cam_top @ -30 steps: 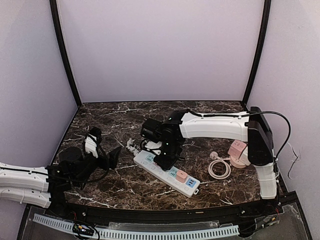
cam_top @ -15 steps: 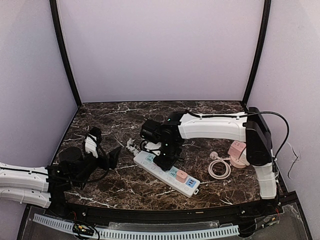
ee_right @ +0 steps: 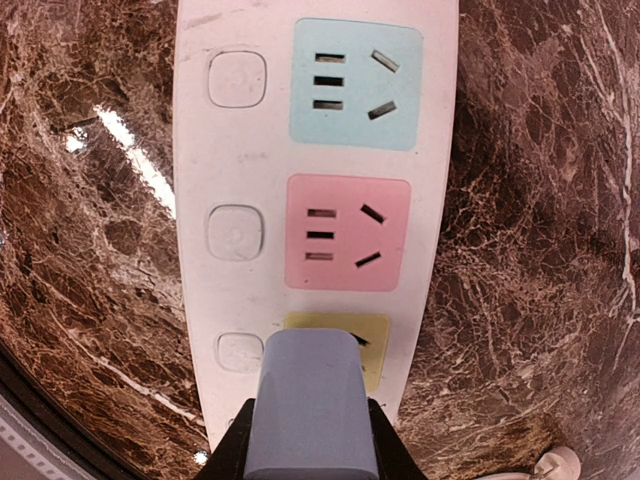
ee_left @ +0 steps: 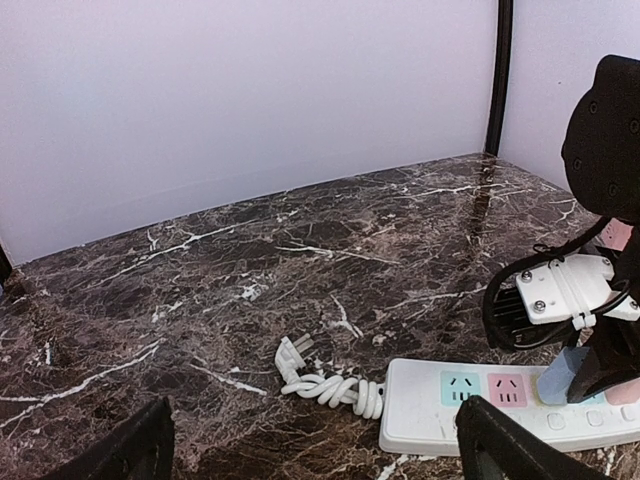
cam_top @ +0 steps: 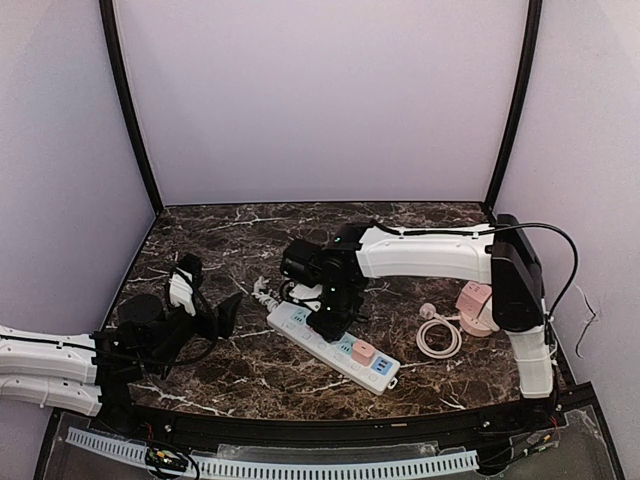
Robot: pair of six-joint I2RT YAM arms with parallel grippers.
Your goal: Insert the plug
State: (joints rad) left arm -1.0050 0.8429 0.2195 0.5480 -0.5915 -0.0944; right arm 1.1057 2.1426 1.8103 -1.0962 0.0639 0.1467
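Observation:
A white power strip (cam_top: 300, 325) lies slantwise on the marble table, with teal (ee_right: 356, 84), pink (ee_right: 347, 233) and yellow (ee_right: 378, 343) sockets in the right wrist view. My right gripper (ee_right: 312, 440) is shut on a grey-blue plug (ee_right: 312, 400), which stands over the yellow socket and hides most of it. Its pins are hidden, so I cannot tell if it touches the socket. The same plug (ee_left: 561, 374) shows at the right of the left wrist view. My left gripper (cam_top: 212, 292) hangs open to the left of the strip, holding nothing.
The strip's own coiled white cable and plug (ee_left: 297, 362) lie off its left end. A pink block (cam_top: 362, 350) sits by a flat blue panel on the strip's near end. A pink adapter (cam_top: 476, 303) and a looped white cable (cam_top: 438, 336) lie at the right.
My right arm has barely moved over the strip with the plug still in its grip. The left arm has not moved.

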